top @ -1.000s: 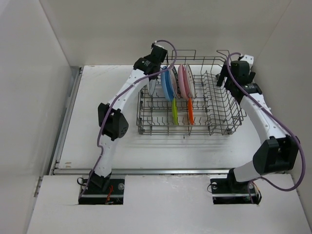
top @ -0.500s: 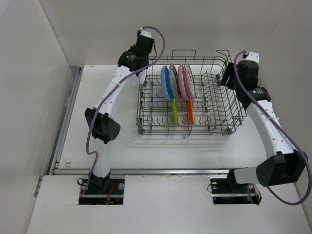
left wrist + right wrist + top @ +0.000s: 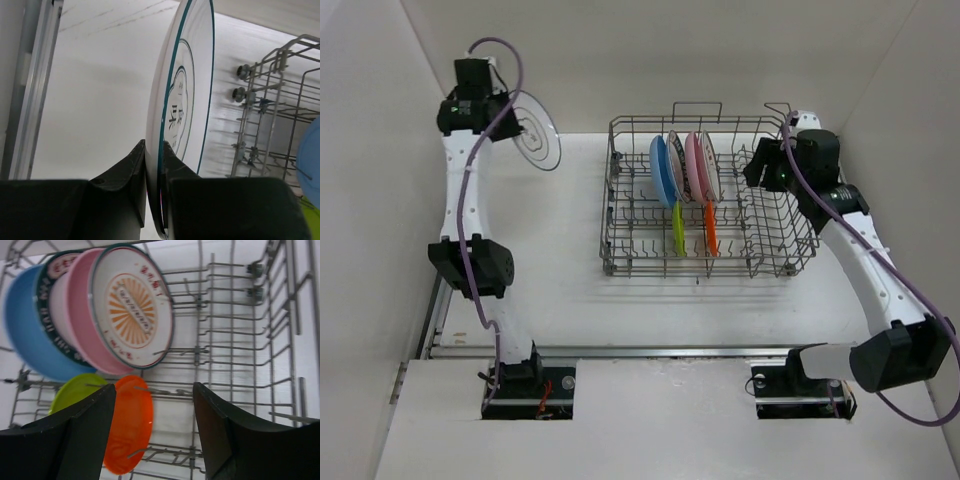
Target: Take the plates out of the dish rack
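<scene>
White walls close in on three sides of the worktop. The dish rack sits right of centre, so the wide bare stretch is on the left, running up to a metal rail along that edge. The right side is tight, just a thin strip between rack and wall.

Up in the far left corner, well apart from the rack, the left claw pinches the left rim of a white plate with dark rings, held on edge above the worktop. Meanwhile the right claw hangs over the rack's right half, fingers spread wide with nothing between them and upright tines just below.

On edge in the rack's back row are a blue plate, a pink plate and a plate with an orange sunburst centre. A yellow-green plate and an orange plate stand in front. A dark-rimmed plate is wedged between blue and pink, and only its patterned rim shows. The right wrist view shows the blue plate's left side.
</scene>
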{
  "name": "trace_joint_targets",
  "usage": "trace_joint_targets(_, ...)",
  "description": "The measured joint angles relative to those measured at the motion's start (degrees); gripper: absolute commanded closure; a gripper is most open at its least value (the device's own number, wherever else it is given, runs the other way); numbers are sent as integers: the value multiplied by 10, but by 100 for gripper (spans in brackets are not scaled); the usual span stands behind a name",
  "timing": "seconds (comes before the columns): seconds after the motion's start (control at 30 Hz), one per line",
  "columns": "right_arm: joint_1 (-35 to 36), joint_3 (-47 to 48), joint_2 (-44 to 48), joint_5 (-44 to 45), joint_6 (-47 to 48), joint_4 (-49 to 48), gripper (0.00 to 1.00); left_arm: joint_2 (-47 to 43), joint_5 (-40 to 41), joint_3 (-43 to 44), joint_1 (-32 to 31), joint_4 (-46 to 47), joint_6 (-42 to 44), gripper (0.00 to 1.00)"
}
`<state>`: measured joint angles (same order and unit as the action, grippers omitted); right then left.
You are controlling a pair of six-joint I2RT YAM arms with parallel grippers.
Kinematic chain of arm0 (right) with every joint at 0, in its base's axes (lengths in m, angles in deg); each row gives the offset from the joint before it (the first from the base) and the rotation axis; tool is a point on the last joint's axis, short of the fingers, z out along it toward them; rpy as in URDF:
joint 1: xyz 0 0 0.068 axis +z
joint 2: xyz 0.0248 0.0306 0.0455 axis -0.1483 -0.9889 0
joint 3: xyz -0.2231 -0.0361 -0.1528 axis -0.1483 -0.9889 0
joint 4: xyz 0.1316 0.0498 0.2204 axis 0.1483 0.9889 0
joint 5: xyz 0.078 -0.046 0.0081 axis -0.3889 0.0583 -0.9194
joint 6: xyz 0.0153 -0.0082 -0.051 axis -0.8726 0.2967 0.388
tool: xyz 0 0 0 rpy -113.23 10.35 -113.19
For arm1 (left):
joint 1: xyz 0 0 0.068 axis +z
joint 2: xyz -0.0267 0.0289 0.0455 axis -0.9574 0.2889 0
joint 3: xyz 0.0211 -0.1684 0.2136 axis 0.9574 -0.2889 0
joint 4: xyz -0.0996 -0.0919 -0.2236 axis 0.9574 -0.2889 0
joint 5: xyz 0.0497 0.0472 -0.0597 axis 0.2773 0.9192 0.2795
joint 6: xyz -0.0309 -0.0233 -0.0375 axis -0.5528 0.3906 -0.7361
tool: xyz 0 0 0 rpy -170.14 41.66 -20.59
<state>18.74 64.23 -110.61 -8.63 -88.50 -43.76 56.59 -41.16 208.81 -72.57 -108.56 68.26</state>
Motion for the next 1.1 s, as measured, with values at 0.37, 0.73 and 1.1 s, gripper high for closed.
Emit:
trace_joint_targets(0.37, 120, 1, 8, -72, 9, 5, 35, 88, -278, -109, 151, -30, 31, 100)
trace_joint_targets(0.73, 217, 4, -67, -82, 16, 33, 19, 191, -306, -124, 167, -50, 84, 100)
trace_joint_targets(1.1, 237, 13, -157, -59, 7, 44, 39, 223, -303, -125, 169, -52, 80, 82)
